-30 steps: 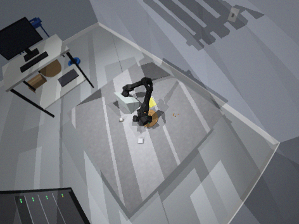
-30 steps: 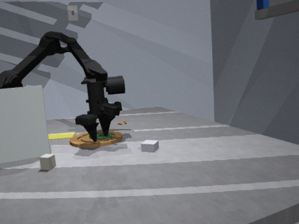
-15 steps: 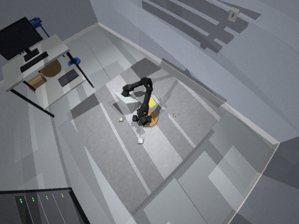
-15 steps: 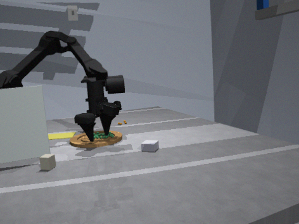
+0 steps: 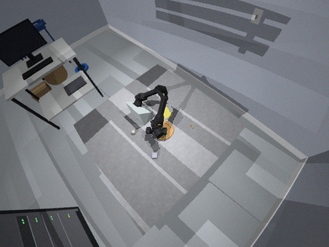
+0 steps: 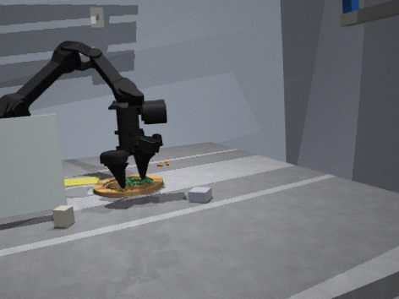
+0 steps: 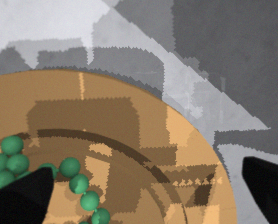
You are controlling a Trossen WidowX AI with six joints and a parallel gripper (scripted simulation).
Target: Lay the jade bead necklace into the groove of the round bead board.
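Operator: What do you see at my gripper?

Spotter: Your gripper [image 5: 156,132] [image 6: 133,182] [image 7: 148,170] is spread nearly as wide as it goes, and you have nothing between its fingers. It points down over the round wooden bead board [image 5: 169,130] [image 6: 156,187] [image 7: 60,85], with one fingertip among the beads in your wrist view and the other out past the rim.

Operator: And the necklace, where do you find it?

Spotter: You have the jade bead necklace [image 5: 164,135] [image 6: 137,181] [image 7: 70,167] on the board. Your wrist view shows beads bunched at the left, with a single strand curving down from them, inside the dark curved groove. The stretch of groove you can see to the right of them holds no beads. Your near finger hides part of the bunch, so you can't tell how the whole loop lies.

Operator: Can you tell me what's around the board?

Spotter: You have a yellow piece [image 5: 166,113] [image 6: 81,182] near its edge, a lavender block [image 5: 154,155] [image 6: 199,194] and a cream cube [image 5: 133,132] [image 6: 63,216] apart from it, and small orange bits [image 5: 192,126] [image 6: 161,165] beyond.
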